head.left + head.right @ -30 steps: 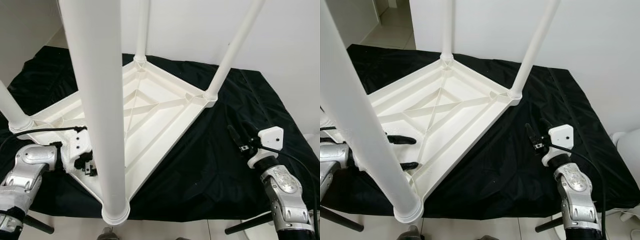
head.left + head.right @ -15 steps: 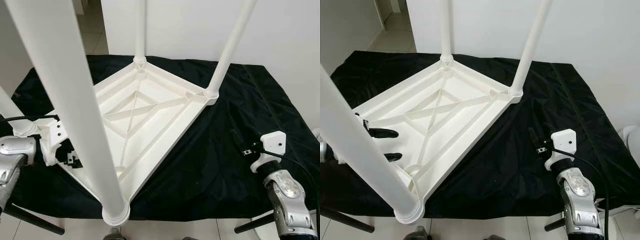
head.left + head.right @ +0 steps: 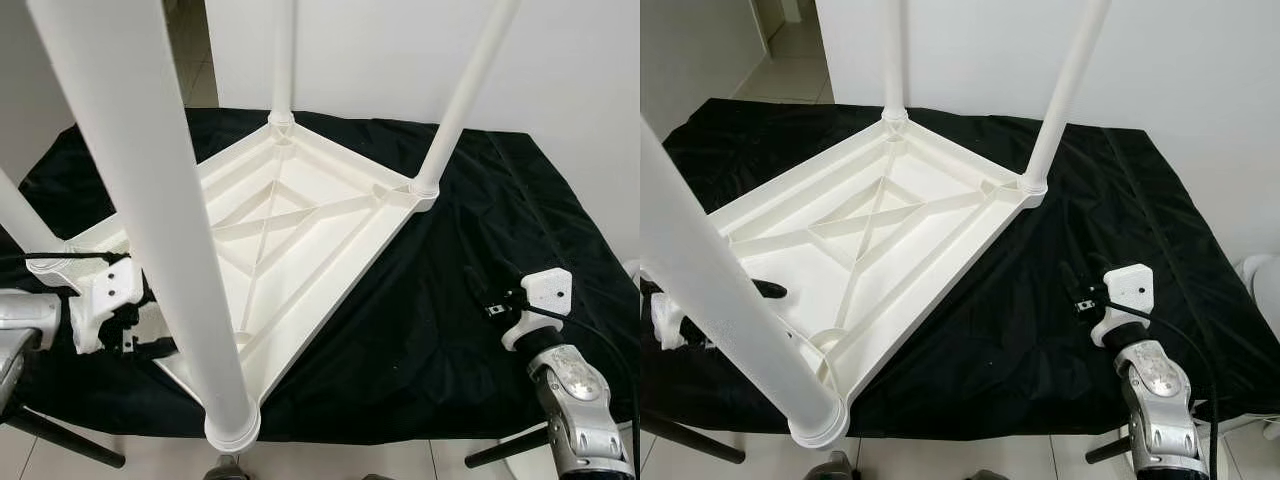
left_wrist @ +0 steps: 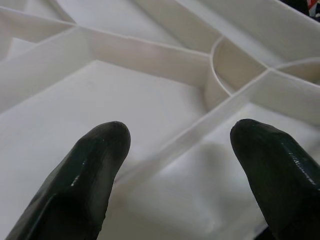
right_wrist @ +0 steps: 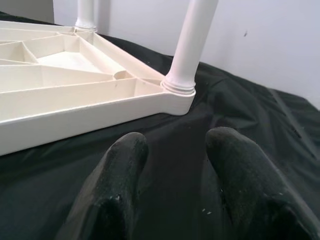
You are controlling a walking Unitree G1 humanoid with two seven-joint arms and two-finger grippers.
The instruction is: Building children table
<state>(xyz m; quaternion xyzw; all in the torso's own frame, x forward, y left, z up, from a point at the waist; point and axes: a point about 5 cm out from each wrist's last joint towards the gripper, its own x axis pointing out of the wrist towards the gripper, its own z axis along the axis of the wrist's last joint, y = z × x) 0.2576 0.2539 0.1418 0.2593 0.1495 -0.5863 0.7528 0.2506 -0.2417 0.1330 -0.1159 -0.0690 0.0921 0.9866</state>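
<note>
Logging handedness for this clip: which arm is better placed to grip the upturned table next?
Left. The left gripper is open over the upturned table, at its edge; the right gripper hovers over the black cloth, apart from it.

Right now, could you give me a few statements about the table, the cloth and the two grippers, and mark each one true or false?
1. The table lies upside down with its legs pointing up. True.
2. The cloth under it is white. False: it is black.
3. The left gripper is open over the table's ribbed underside. True.
4. The right gripper is clamped on a leg. False: it is open over the cloth, apart from the table.
5. Only three legs are fitted. False: all four corners carry a leg.
</note>
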